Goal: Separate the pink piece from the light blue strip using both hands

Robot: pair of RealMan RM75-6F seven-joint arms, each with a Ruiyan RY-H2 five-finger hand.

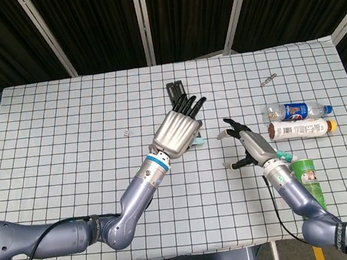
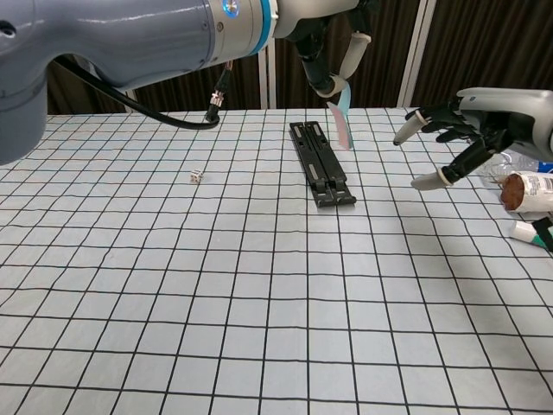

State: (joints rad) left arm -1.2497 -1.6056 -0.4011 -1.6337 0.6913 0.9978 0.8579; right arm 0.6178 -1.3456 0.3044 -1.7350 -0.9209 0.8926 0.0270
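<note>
A table [image 1: 63, 141] covered in a white cloth with a black grid fills both views. The left hand [image 1: 177, 131] is raised above the middle of the table, pinching a light blue strip [image 2: 346, 115] between thumb and a finger; the strip hangs downward in the air, with a pink piece [image 2: 338, 121] lying against it. Behind it, a black folding stand [image 2: 320, 162] lies flat on the cloth. The right hand [image 1: 249, 146] hovers just to the right, fingers spread apart and holding nothing, not touching the strip. Farther right lie two bottles [image 1: 297, 119] on their sides, a green can [image 1: 310, 189], and a small tube [image 2: 536, 233]. A small die [image 2: 196, 175] sits to the left.
</note>
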